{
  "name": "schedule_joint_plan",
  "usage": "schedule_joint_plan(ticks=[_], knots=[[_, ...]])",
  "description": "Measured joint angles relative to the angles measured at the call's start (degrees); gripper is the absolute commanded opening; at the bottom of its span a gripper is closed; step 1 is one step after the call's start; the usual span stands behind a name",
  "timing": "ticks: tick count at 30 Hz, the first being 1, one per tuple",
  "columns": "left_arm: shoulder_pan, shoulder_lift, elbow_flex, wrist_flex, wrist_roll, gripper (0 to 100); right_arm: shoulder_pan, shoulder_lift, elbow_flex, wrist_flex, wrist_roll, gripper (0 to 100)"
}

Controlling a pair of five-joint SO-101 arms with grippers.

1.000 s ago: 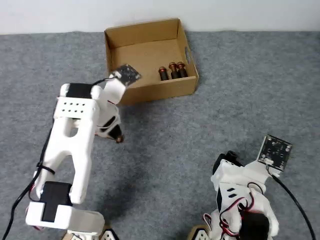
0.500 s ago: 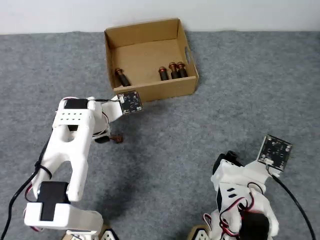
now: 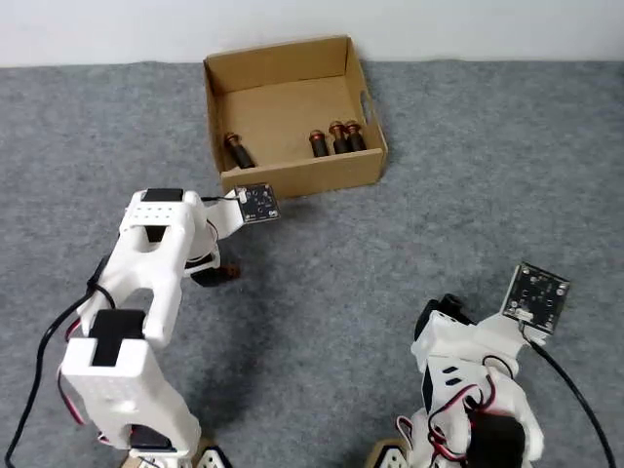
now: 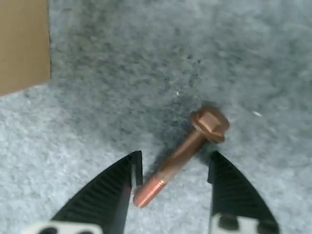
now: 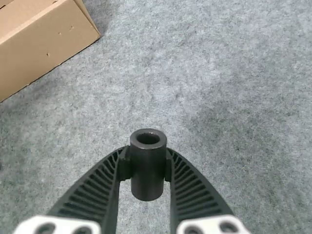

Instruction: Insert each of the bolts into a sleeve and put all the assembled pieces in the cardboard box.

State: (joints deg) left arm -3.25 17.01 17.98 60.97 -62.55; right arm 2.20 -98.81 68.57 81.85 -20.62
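Left claw (image 4: 174, 158) hangs open astride the loose bolt (image 4: 195, 139) lying on the grey desk (image 3: 468, 175) near the cardboard box (image 3: 302, 180), while the right claw (image 5: 147, 163) grips a black sleeve (image 5: 146, 178) bore-up, so the bolt pickup seems in hand, and next the left jaws should close on its shank.

The high camera looks down on the box (image 3: 292, 112) from afar; both wrist cameras closely face carpet (image 5: 219, 73) beside its wall.
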Motion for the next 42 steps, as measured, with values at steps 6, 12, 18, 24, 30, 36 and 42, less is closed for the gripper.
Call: schedule_joint_plan(ticks=[6, 12, 18, 24, 30, 36, 42], knots=[[1.8, 0.7, -0.4, 0.0, 2.5, 13, 0.0, 0.1, 0.4, 0.0, 0.0, 0.8], [3.9, 0.8, -0.2, 4.4, 2.8, 6, 0.0, 0.1, 0.4, 0.0, 0.0, 0.8], [4.3, 0.9, -0.3, 8.7, 2.8, 2, 0.0, 0.1, 0.4, 0.0, 0.0, 0.8], [4.8, 0.8, -0.4, 16.3, 3.5, 1, 0.0, 0.0, 0.4, 0.0, 0.0, 0.8], [5.3, -8.6, -0.3, 22.0, 17.5, 1, 0.0, 0.0, 0.4, 0.3, 0.0, 0.8], [5.3, -25.0, -0.3, 26.6, 33.0, 1, -0.1, 0.0, 0.3, 1.8, 0.0, 0.8], [5.3, -39.4, 1.8, 25.8, 44.9, 0, -5.9, -0.1, 0.3, 1.8, 0.0, 0.8]])
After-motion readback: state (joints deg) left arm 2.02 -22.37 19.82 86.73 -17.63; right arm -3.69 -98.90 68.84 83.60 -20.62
